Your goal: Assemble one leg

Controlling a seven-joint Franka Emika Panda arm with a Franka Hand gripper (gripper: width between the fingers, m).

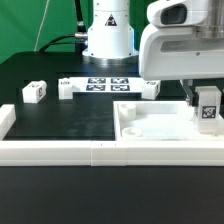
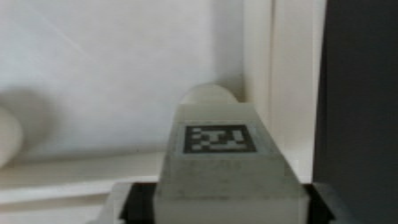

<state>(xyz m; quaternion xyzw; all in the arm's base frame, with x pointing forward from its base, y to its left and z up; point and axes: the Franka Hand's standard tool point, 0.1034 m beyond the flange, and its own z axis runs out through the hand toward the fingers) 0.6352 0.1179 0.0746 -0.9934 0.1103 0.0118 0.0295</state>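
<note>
My gripper point(image 1: 206, 104) is shut on a leg point(image 1: 208, 108), a small white block with a black-and-white tag facing the camera. It holds the leg upright over the right corner of the large flat white panel point(image 1: 150, 128). In the wrist view the leg point(image 2: 221, 150) fills the space between my dark fingers point(image 2: 137, 200), its tagged face up, above the panel's corner recess point(image 2: 107, 90). Two more legs lie on the black table at the exterior view's left: one point(image 1: 34, 92) far left, one point(image 1: 67, 87) beside the marker board.
The marker board point(image 1: 108, 84) lies at the back by the arm's base point(image 1: 107, 40). Long white border rails point(image 1: 60, 150) run along the front and left point(image 1: 6, 122) of the black mat. Another white part point(image 1: 150, 87) sits right of the marker board.
</note>
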